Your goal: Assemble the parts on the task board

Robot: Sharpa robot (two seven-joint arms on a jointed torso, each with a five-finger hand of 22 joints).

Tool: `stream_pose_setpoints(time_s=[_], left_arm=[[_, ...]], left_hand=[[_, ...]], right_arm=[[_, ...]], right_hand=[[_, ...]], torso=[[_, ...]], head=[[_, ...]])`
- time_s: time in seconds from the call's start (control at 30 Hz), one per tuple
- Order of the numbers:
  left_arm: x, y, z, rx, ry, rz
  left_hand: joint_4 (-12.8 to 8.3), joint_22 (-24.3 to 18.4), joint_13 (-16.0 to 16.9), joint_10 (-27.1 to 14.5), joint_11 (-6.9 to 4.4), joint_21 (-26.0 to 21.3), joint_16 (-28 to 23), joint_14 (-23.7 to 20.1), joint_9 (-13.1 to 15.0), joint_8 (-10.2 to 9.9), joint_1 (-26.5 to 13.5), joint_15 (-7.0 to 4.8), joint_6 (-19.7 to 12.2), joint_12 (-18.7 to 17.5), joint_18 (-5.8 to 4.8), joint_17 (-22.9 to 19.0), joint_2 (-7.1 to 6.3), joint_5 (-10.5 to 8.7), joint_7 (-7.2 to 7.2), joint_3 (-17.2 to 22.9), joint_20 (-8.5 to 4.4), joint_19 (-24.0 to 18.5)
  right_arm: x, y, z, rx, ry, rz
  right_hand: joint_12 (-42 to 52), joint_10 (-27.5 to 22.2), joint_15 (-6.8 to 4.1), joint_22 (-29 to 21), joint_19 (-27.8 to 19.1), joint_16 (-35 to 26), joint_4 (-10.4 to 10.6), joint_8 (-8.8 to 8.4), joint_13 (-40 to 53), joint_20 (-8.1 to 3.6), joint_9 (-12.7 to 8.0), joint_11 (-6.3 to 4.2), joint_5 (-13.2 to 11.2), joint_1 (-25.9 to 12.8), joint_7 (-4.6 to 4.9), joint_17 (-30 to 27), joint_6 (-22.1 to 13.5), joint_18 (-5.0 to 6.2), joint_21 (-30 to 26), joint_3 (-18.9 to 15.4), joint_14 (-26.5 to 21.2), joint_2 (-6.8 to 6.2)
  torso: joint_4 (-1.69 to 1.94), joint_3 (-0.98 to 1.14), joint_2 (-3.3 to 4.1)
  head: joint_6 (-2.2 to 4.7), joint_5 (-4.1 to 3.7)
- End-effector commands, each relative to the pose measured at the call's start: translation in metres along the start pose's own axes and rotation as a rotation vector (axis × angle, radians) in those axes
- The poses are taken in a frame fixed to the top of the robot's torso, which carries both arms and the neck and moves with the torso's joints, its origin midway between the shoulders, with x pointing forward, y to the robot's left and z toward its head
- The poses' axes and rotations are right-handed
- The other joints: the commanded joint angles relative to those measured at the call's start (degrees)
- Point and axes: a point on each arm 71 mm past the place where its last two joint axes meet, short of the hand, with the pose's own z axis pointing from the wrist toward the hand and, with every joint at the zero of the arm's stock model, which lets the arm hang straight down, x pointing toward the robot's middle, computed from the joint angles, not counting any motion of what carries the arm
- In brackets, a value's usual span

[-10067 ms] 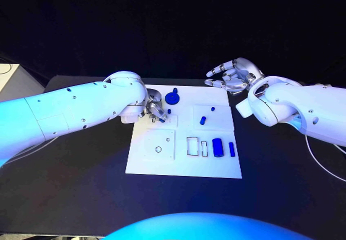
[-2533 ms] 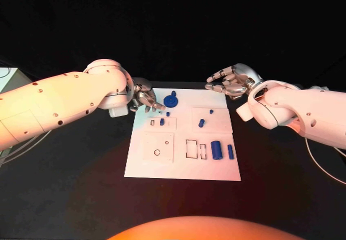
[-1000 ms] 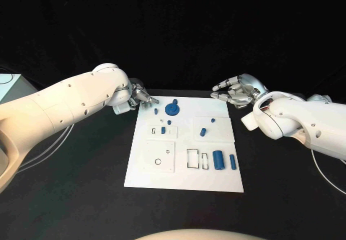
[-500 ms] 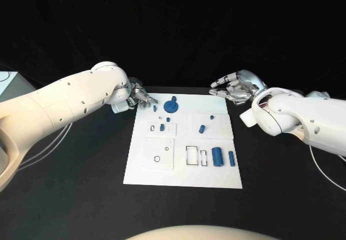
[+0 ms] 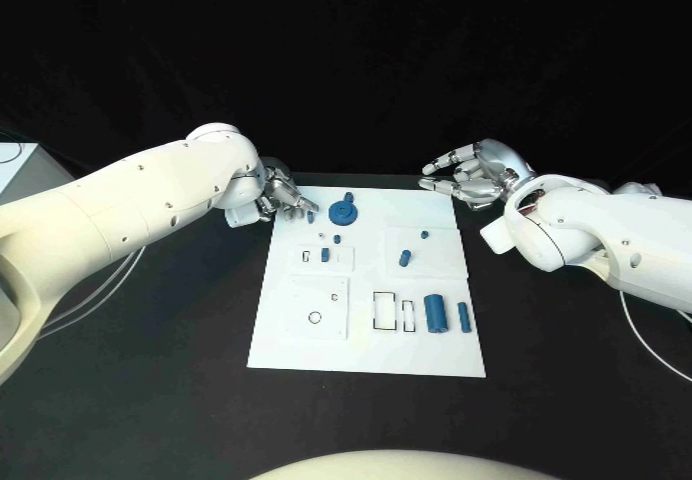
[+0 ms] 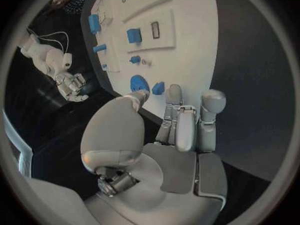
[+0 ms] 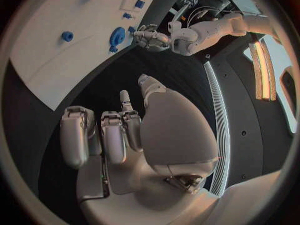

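Step in hand, by my reading: the left hand reaching to pick the small blue part at the board's far left corner, neither hand holding a part yet. Task board (image 5: 369, 340) lay flat in the middle of the black tabletop (image 5: 159, 340), white, its far edge between the two hands.

Parts on the board:
- round blue part (image 5: 343, 212) with a small stub, near the far edge, with a small blue part closer to the left hand
- small blue part (image 5: 326, 255) standing in a slot of the upper left block
- short blue part (image 5: 405, 258) and a tiny blue one (image 5: 424, 235) on the upper right block
- two blue cylinders, thick (image 5: 434, 312) and thin (image 5: 464, 317), side by side near the right edge, beside two empty rectangular slots (image 5: 385, 310)

Left hand (image 5: 280, 195): over the board's far left corner, at a small blue part, fingers loosely bent and apart, grasping nothing; wrist view showed the round part just beyond its fingertips (image 6: 209, 101).

Right hand (image 5: 469, 172): off the far right corner, raised, palm angled down and inward, fingers curled but separated, nothing in it.

Next move, as a guess: one hand would need to descend on a loose part, likely the small blue one at the left fingertips, pinch it cleanly, and line it up with an empty recess
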Motion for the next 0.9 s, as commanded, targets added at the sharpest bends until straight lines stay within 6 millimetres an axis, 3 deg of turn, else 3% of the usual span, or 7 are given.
stream_pose_setpoints(time_s=[0.03,0.47,0.7,0.9], left_arm=[[0.0042,-0.003,0.0007,0.008,0.032,0.017],[0.0063,-0.0035,0.0032,0.009,0.021,0.005],[0.0053,-0.0031,0.0033,0.013,0.007,-0.014],[0.0056,-0.0027,0.0024,0.024,0.011,-0.047]], left_hand=[[0.0,0.1,-0.1,-0.2,0.0,0.3,0.2,1.6,-0.2,-0.3,0.7,0.14,0.5,0.4,0.43,5.0,-0.05,-0.17,0.15,-0.4,0.07,0.4],[0.0,0.7,-0.2,-0.1,-0.06,0.7,0.6,1.7,-0.9,-0.6,1.6,0.09,1.1,0.5,0.34,5.2,0.6,-0.14,0.11,-0.2,0.05,0.6],[0.0,1.5,-0.4,0.2,-0.26,1.3,1.0,1.8,-1.7,-0.7,3.3,-0.05,2.1,0.6,0.23,5.5,2.27,-0.08,-0.12,0.7,-0.04,0.9],[-0.2,2.2,-0.8,0.4,-0.97,1.7,1.3,1.9,-0.7,1.7,6.3,-0.59,3.7,0.6,0.18,5.7,3.45,-0.03,-1.01,1.9,-0.48,1.0]], right_arm=[[0.0002,0.0014,0.0003,-0.009,0.0,-0.004],[0.0009,0.0016,0.0004,-0.008,0.003,-0.005],[0.0009,0.0016,0.0004,-0.006,0.004,-0.006],[0.0009,0.0011,0.0007,-0.003,0.008,-0.007]], right_hand=[[-0.3,1.3,0.17,7.4,2.0,-0.3,0.0,0.29,10.7,0.11,0.0,0.17,0.2,-0.5,0.09,10.8,-0.4,1.19,-0.2,0.2,4.7,0.17],[-0.2,1.3,0.16,7.5,2.1,-0.3,0.0,0.31,10.8,0.1,0.0,0.16,0.2,-0.5,0.08,10.8,-0.4,1.17,-0.1,0.3,4.7,0.2],[-0.2,1.3,0.15,7.5,2.1,-0.3,0.0,0.34,10.8,0.09,0.0,0.15,0.2,-0.5,0.07,10.8,-0.4,1.17,-0.1,0.4,4.7,0.24],[-0.2,1.3,0.15,7.5,2.1,-0.3,0.0,0.34,10.8,0.09,0.0,0.15,0.2,-0.5,0.07,10.8,-0.4,1.17,-0.1,0.4,4.7,0.24]], torso=[[-0.01,-0.01,0.06],[-0.01,-0.02,0.12],[0.01,-0.04,0.08],[0.0,-0.02,0.03]], head=[[0.01,-0.03],[-0.21,-0.15],[-0.34,-0.24],[-0.58,-0.24]])
